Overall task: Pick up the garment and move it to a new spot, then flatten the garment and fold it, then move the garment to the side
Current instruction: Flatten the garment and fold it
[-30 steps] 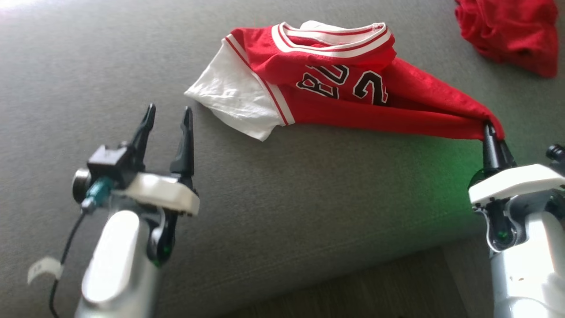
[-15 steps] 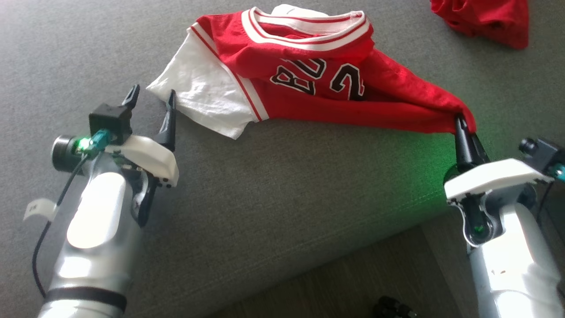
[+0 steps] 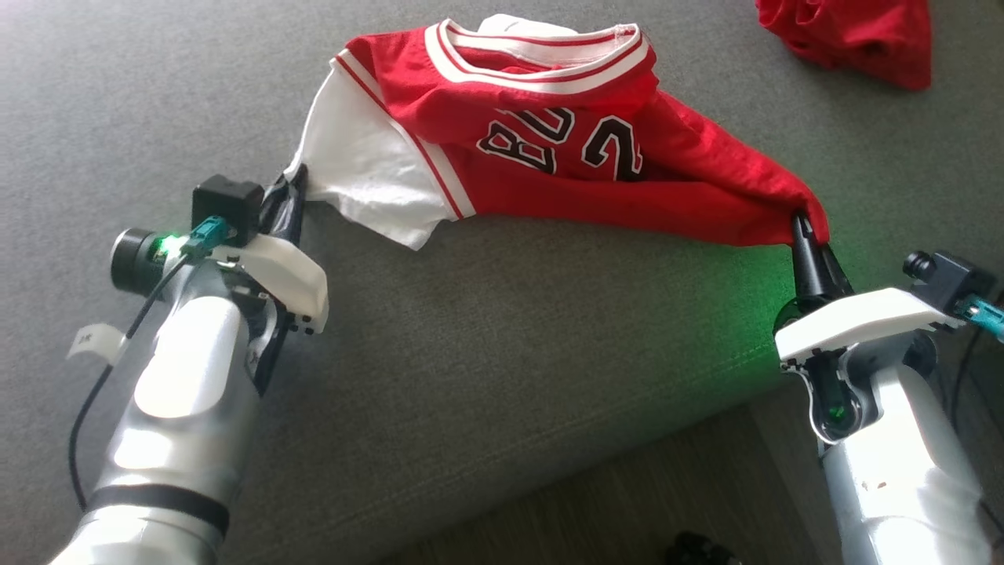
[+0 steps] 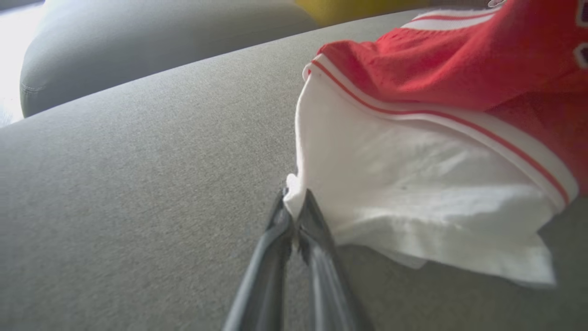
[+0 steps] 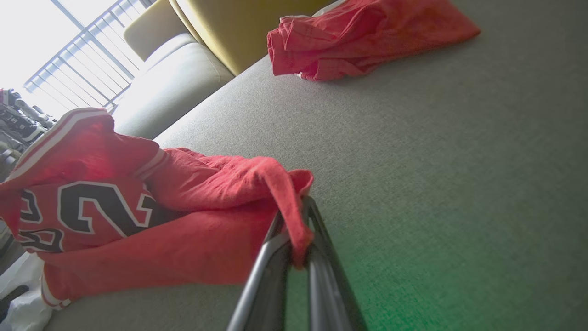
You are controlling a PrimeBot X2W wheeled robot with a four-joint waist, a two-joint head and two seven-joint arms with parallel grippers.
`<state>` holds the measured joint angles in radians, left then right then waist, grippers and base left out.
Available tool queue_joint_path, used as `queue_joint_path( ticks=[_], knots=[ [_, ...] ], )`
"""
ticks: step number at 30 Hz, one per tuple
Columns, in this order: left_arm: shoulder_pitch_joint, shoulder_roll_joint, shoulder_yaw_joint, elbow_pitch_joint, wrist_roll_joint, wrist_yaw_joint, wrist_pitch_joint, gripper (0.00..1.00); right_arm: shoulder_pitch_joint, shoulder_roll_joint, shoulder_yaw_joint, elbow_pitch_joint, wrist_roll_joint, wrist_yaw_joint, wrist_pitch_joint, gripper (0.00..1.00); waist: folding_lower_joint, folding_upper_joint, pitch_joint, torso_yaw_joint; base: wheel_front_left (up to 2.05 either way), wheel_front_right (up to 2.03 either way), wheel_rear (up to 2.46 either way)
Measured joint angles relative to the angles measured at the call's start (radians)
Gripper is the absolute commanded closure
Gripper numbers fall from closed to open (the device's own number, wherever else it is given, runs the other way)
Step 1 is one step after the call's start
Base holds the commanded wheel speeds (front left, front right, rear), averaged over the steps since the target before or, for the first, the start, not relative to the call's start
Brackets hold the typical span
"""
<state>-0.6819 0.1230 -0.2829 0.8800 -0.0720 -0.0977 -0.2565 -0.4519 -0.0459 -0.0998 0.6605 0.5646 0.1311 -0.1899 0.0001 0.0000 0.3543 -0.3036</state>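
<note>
The garment [image 3: 549, 149] is a red jersey with white sleeves, black lettering and a striped collar, lying crumpled on the grey sofa seat [image 3: 510, 353]. My left gripper [image 3: 292, 182] is shut on the corner of its white sleeve [image 4: 413, 197], and the left wrist view shows the cloth pinched between the fingertips [image 4: 294, 207]. My right gripper [image 3: 802, 229] is shut on a red corner of the garment [image 5: 275, 184] at the right, with cloth draped over the fingers [image 5: 317, 257]. The jersey is stretched between both grippers.
A second red cloth [image 3: 855, 35] lies bunched at the far right of the seat, also seen as a red heap [image 5: 363, 37]. A yellow cushion [image 5: 239, 27] and a grey armrest [image 4: 161, 46] stand behind. The seat's front edge and dark floor [image 3: 627, 510] lie below.
My left gripper moved forward to the white sleeve and closed on its corner. The right gripper keeps its hold on the red corner. The camera shifted a little.
</note>
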Motion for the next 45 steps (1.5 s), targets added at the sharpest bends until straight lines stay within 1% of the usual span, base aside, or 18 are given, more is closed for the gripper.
queue_joint_path(
  ticks=[3,8,12,16,22,25,28,29,32,36,37,40,42,45],
  knots=[
    [0.004,-0.002,-0.001,-0.016,-0.006,-0.002,0.0,1.0,0.0,0.0,-0.007,0.009,-0.001,0.0,-0.001,1.0,0.0,0.0,-0.012,0.011,0.0,0.0,0.0],
    [0.044,-0.002,0.003,-0.119,-0.02,-0.005,0.0,1.0,0.0,-0.001,-0.029,0.004,-0.034,0.0,-0.001,1.0,0.0,0.0,-0.044,0.041,0.0,0.0,0.0],
    [0.105,-0.001,0.017,-0.208,-0.052,-0.006,0.001,1.0,-0.001,-0.001,-0.046,-0.03,-0.074,0.0,0.003,1.0,0.0,0.0,-0.081,0.072,0.0,0.0,0.0],
    [0.14,-0.003,0.057,-0.297,-0.116,-0.009,0.001,1.0,-0.015,-0.001,-0.054,-0.091,-0.115,0.0,0.024,1.0,0.0,0.0,-0.125,0.104,0.0,0.0,0.0],
    [0.149,-0.03,0.145,-0.449,-0.26,-0.017,0.012,1.0,-0.072,-0.003,-0.097,-0.205,-0.11,0.0,0.056,1.0,-0.0001,0.0,-0.201,0.155,0.0,0.0,0.0],
    [0.17,-0.053,0.199,-0.533,-0.366,-0.016,0.056,1.0,-0.076,-0.003,-0.099,-0.254,-0.103,0.0,0.081,1.0,0.0,0.0,-0.233,0.184,0.0,0.0,0.0],
    [0.23,-0.073,0.242,-0.63,-0.5,-0.006,0.12,1.0,-0.066,-0.003,-0.1,-0.301,-0.08,0.0,0.114,1.0,-0.0001,0.0,-0.265,0.213,0.0,0.0,0.0],
    [0.252,-0.076,0.25,-0.667,-0.54,0.002,0.142,1.0,-0.063,-0.003,-0.099,-0.318,-0.07,0.0,0.126,1.0,-0.0001,0.0,-0.275,0.223,0.0,0.0,0.0],
    [0.305,-0.081,0.262,-0.792,-0.616,0.03,0.19,1.0,-0.039,-0.003,-0.102,-0.373,-0.032,0.0,0.159,1.0,-0.0001,0.0,-0.303,0.248,0.0,0.0,0.0],
    [0.335,-0.089,0.261,-0.947,-0.731,0.092,0.235,1.0,0.017,-0.002,-0.119,-0.457,0.035,0.0,0.179,1.0,-0.0001,0.0,-0.331,0.277,0.0,0.0,0.0],
    [0.343,-0.09,0.259,-1.024,-0.776,0.132,0.239,1.0,0.039,-0.001,-0.116,-0.497,0.061,0.0,0.179,1.0,-0.0001,0.0,-0.341,0.286,0.0,0.0,0.0],
    [0.347,-0.09,0.244,-1.116,-0.84,0.197,0.247,1.0,0.04,-0.001,-0.121,-0.538,0.103,0.0,0.183,1.0,-0.0001,0.0,-0.335,0.29,0.0,0.0,0.0],
    [0.341,-0.09,0.225,-1.146,-0.878,0.237,0.257,1.0,0.027,-0.001,-0.126,-0.541,0.132,0.0,0.192,1.0,-0.0001,0.0,-0.321,0.289,0.0,0.0,0.0],
    [0.3,-0.09,0.212,-1.14,-0.89,0.3,0.295,1.0,-0.027,-0.002,-0.136,-0.508,0.141,0.0,0.212,1.0,-0.0001,0.0001,-0.289,0.285,0.0,0.0,0.0]
  ],
)
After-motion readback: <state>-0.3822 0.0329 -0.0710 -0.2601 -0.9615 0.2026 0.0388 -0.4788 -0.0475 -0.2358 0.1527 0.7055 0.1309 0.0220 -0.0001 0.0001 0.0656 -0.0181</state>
